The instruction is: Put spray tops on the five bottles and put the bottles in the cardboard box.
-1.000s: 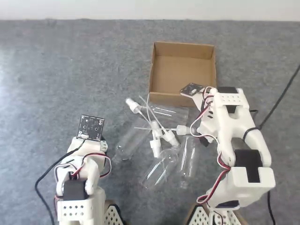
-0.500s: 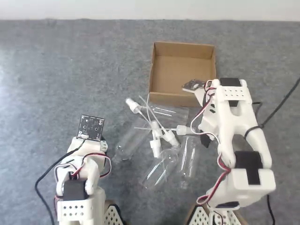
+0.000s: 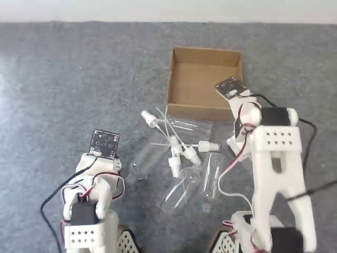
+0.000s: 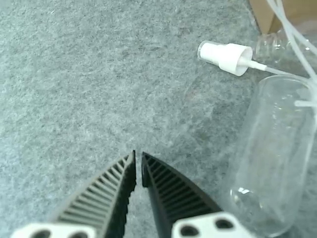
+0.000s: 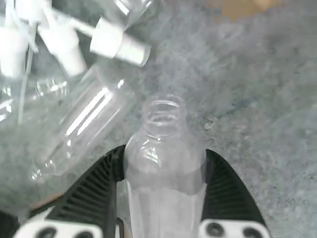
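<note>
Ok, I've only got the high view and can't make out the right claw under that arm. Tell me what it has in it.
Observer: The right claw is shut on a clear bottle, one finger on each side of its body.
Operator: Check its neck for a spray top.
Observer: None. The neck is open and bare.
Operator: Now report the left claw.
Observer: The left claw is shut and empty over the grey carpet, with a loose spray top lying on the carpet nearby.
</note>
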